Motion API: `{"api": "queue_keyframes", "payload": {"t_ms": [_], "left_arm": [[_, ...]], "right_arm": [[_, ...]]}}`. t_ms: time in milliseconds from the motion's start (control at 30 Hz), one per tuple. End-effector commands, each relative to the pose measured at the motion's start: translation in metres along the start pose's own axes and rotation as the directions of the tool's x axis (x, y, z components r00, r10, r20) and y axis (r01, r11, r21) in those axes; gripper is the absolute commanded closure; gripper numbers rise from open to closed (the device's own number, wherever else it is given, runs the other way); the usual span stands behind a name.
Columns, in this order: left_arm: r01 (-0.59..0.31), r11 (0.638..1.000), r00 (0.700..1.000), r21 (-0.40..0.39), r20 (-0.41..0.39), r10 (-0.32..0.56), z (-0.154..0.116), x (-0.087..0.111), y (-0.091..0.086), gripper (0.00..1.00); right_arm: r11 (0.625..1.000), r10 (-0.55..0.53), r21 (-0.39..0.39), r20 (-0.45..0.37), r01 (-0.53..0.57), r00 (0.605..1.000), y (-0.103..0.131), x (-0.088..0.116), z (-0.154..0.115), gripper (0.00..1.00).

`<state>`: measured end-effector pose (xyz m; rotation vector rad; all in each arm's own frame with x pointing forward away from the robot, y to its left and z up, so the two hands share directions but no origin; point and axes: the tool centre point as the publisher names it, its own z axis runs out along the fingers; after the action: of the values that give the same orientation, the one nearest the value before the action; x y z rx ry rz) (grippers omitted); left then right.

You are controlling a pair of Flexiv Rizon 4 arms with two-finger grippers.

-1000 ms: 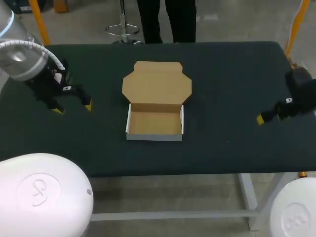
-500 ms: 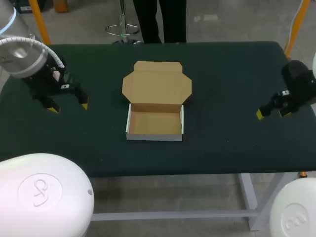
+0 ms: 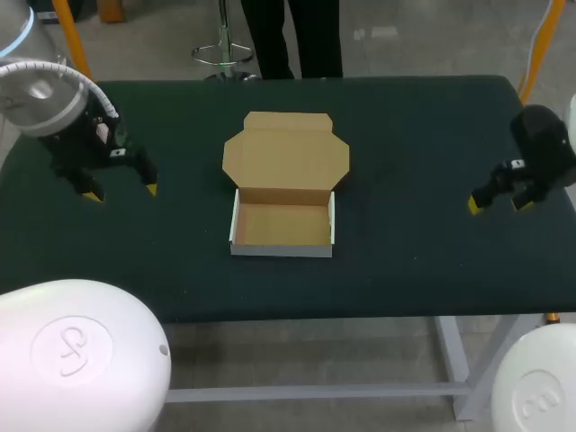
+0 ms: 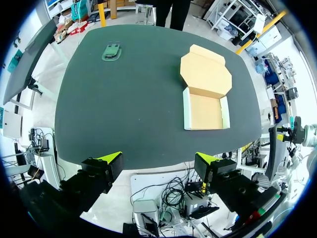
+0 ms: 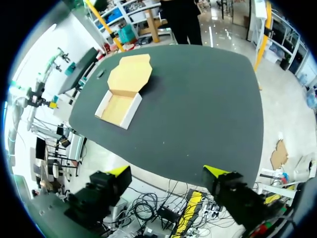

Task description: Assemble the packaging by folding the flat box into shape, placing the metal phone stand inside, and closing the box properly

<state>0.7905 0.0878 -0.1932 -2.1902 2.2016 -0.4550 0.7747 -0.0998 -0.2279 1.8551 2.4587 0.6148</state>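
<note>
Two grippers, both spread and empty: left gripper [image 3: 121,192] over the left side of the table [image 3: 405,135], right gripper [image 3: 497,204] near its right edge. Each is well apart from the box [image 3: 283,193]. The box sits mid-table, tray walls up, lid lying flat open on the far side. The phone stand [image 4: 111,51] lies towards the far left corner, well apart from the box. I only see it from the two wrist views.

A dark green worktop [image 3: 423,135] with rounded corners stands on pale metal legs [image 3: 453,355], its surface flat.
</note>
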Motion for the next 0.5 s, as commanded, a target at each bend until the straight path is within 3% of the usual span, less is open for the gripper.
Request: {"api": "queue_keyframes", "payload": {"t_ms": [33,500], "left_arm": [[0.003,1.0,1.0,0.001,0.005,-0.003,-0.0003,0.0002,0.0003,0.0],[0.011,1.0,1.0,0.004,0.006,-0.011,0.0064,-0.005,-0.0058,0.0]], "right_arm": [[1.0,-0.001,0.0,0.0,0.001,1.0,-0.001,0.0019,-0.0023,0.0],[1.0,-0.001,0.0,0.0,0.001,1.0,-0.001,0.0019,-0.0023,0.0]]}}
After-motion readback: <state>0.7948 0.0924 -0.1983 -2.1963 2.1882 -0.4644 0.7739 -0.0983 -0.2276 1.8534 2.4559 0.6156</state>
